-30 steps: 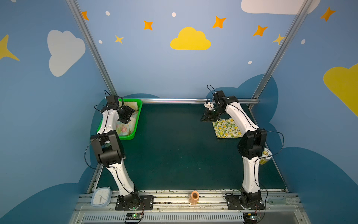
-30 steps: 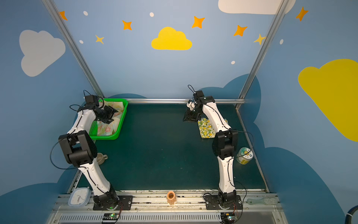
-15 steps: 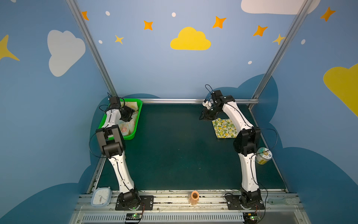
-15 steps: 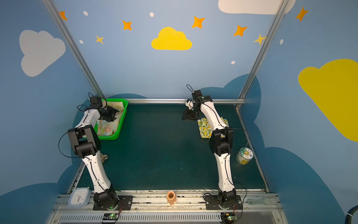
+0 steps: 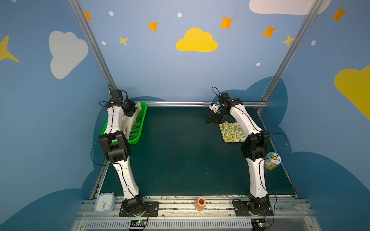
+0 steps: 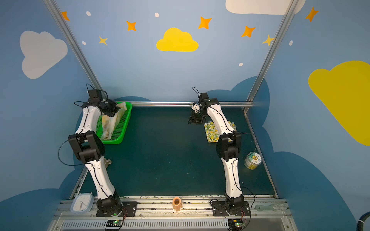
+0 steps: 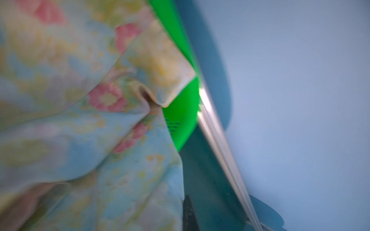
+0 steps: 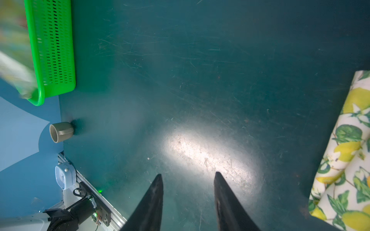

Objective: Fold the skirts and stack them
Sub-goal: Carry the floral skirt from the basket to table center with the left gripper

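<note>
Pinching the floral skirt (image 6: 109, 125), the left gripper (image 6: 118, 109) is closed tight on the cloth above the far end of the green basket (image 6: 122, 128). In both top views the skirt hangs from the gripper in a long drape, its lower part lying inside the basket at the far left of the mat (image 5: 180, 150). The left wrist view is blurred and about half filled with the pale blue and yellow cloth and its pink flowers (image 7: 80, 120). Only one dark finger (image 7: 188, 214) shows there, at the cloth's edge, with the mat behind.

The right gripper (image 8: 187, 174) is partly open and holds nothing: its two fingers (image 8: 154, 200) stand apart over bare mat. In a top view it hovers (image 5: 210, 122) just beside the far left corner of the lemon skirt (image 5: 232, 132). That skirt lies flat as a small rectangle on the far right of the mat, well apart from the basket, with the right arm passing over one side. A grey cup (image 8: 61, 132) stands upright at the mat's left edge, near the basket.
</note>
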`<state>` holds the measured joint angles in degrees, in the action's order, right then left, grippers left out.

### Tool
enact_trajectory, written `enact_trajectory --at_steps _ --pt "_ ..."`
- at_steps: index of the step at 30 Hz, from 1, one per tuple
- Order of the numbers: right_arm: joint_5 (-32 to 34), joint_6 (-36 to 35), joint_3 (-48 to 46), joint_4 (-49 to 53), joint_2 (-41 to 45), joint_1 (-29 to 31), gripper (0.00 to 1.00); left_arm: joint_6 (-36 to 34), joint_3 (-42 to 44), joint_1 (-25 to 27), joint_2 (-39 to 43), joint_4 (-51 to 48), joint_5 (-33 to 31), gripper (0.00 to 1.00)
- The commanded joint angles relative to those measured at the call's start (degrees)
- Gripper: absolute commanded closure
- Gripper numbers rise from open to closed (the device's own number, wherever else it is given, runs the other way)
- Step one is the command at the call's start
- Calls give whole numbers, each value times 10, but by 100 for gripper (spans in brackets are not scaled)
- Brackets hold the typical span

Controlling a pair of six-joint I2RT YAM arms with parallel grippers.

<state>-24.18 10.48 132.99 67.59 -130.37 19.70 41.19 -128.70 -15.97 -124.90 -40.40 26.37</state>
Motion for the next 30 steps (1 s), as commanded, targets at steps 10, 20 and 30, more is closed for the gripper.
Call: enact_trajectory --at_steps 10,20,30 --pt "-7 3 -143 -61 157 11 59 20 -268 128 82 24 144 96" --pt "6 10 -245 -82 219 8 58 -14 -238 294 37 -18 193 96" --pt "-4 51 -307 -82 238 -29 55 -7 38 360 78 93 194 96"
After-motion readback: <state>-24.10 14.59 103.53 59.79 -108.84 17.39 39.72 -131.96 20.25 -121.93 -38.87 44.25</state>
